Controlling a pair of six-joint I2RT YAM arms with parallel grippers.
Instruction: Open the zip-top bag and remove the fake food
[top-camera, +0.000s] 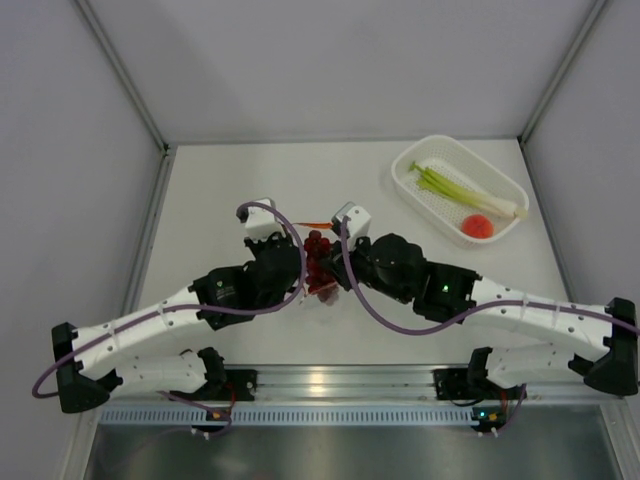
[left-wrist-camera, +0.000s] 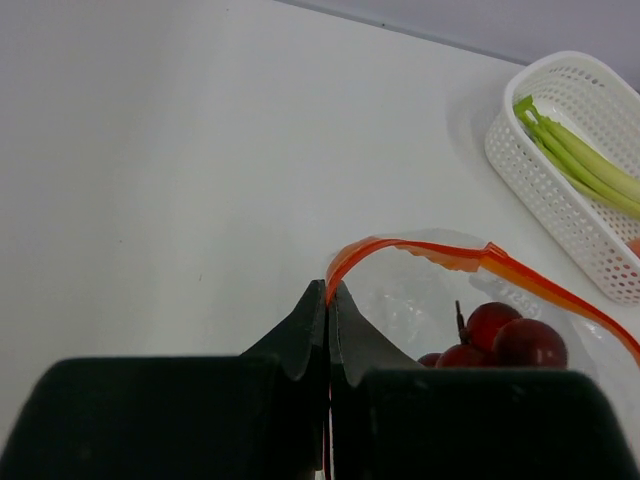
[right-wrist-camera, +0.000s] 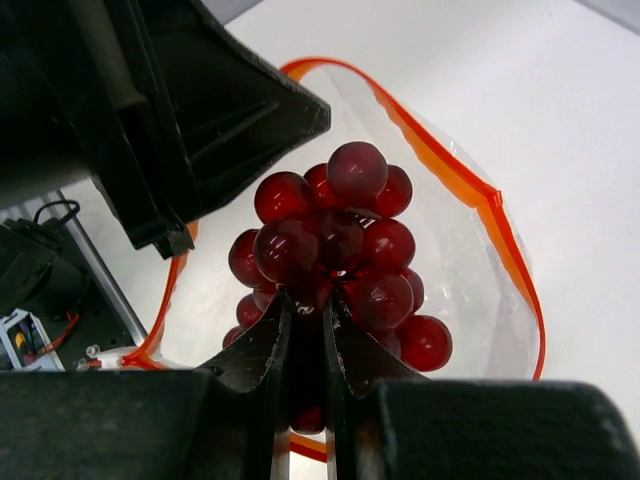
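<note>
Pinching bag (left-wrist-camera: 420, 292) rim with left end effector (left-wrist-camera: 328, 296), clamping grapes (right-wrist-camera: 340, 240) inside with right end effector (right-wrist-camera: 310, 312); stalk (top-camera: 465, 190), fruit (top-camera: 478, 226) already in basket (top-camera: 404, 189), only grapes left

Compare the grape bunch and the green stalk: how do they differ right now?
Place: the grape bunch sits inside the open zip-top bag; the green stalk lies in the white basket.
Hold: the right gripper is shut on the bunch; nothing touches the stalk.
Shape: the bunch is a dark red cluster of round balls; the stalk is long, thin and green with a white end.
Both are toy food.
</note>
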